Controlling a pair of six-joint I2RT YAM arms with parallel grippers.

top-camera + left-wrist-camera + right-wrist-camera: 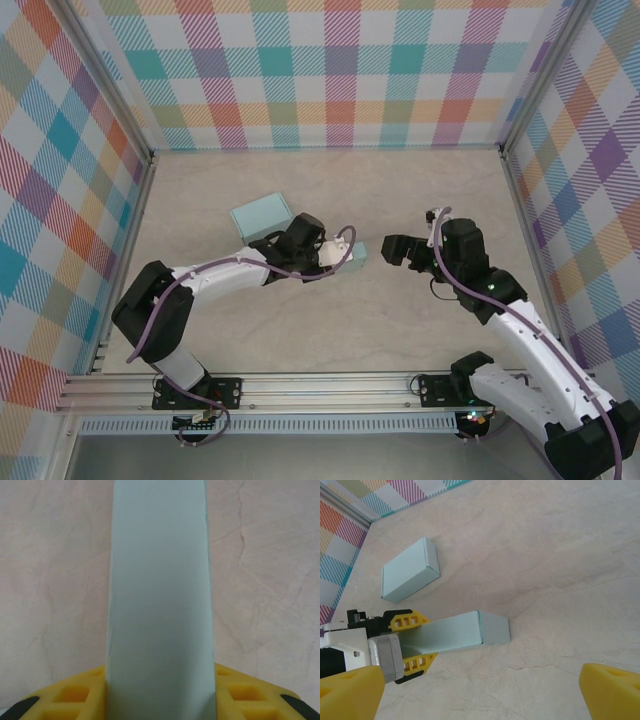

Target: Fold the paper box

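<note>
My left pincer (415, 641) grasps the long pale-teal paper box (470, 632) by one end. In the left wrist view the yellow pads (80, 696) sit flush against its two broad sides, with no gap that I can see. The box rests low over the marbled beige tabletop (555, 555); whether its underside touches I cannot tell.

What matters for the next move is how this box lies. Its long axis runs straight out from my left fingers, and the free square end points across the table at my right pincer (395, 250). That one is released, jaws spread wide, its yellow fingertips (612, 690) at the two lower corners of its own view. It is near the free end but not touching it. It faces the end more or less head-on, so I judge the right arm is the one placed to work the end flaps while the left steadies the body.

A second, flat pale-teal cardboard box (262, 215) lies farther back, just beyond my left wrist, apart from both pincers and looking already closed.
</note>
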